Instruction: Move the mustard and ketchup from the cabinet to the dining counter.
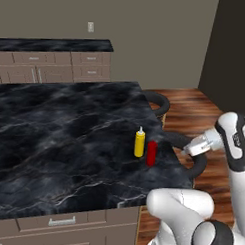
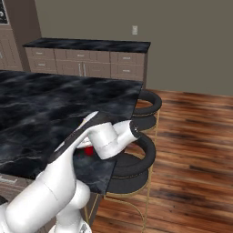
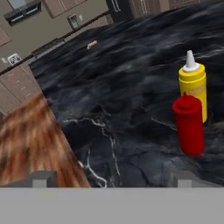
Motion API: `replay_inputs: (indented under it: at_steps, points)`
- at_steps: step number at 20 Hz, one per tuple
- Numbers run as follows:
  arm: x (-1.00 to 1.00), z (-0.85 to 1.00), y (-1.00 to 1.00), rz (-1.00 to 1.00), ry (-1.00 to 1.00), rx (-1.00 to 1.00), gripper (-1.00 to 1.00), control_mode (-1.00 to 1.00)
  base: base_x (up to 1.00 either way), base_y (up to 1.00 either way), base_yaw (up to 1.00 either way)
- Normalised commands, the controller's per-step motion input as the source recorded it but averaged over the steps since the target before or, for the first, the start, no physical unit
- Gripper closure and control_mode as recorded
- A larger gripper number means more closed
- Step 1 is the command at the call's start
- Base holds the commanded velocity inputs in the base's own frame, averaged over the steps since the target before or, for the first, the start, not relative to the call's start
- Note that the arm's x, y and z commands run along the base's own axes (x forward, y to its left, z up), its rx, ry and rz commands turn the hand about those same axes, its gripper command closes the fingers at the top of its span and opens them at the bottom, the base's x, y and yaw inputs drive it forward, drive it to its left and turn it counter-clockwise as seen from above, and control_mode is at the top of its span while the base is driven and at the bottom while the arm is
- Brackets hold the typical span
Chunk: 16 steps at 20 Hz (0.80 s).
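The yellow mustard and the red ketchup stand upright side by side near the right edge of the dining counter. In the hand view the ketchup stands in front of the mustard, both to the right on the black marble dining counter. My gripper is open with nothing between its fingertips, a short way back from the bottles. From the left base view the gripper hangs just off the counter's right edge. My arm covers most of the ketchup. Brown cabinets are in view.
Black-cushioned bar stools stand along the counter's right side on the wooden floor. A narrower marble worktop over brown drawers runs along the back wall. A small pale object lies far across the counter.
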Motion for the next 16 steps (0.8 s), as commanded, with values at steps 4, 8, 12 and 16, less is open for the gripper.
replay_inputs:
  at_steps: [4,8,12,16]
  points:
    - [-0.52,0.29,0.0,-0.22,0.12,-0.11,-1.0,-1.0,0.0,0.0,0.0]
    - [-0.52,0.28,0.0,-0.26,0.1,-0.09,-1.0,-1.0,0.0,0.0,0.0]
    - [-0.48,0.34,0.0,-0.24,0.14,-0.1,-1.0,-1.0,0.0,0.0,0.0]
    - [-0.49,0.38,0.03,-0.18,0.12,-0.13,-1.0,-1.0,0.0,0.0,0.0]
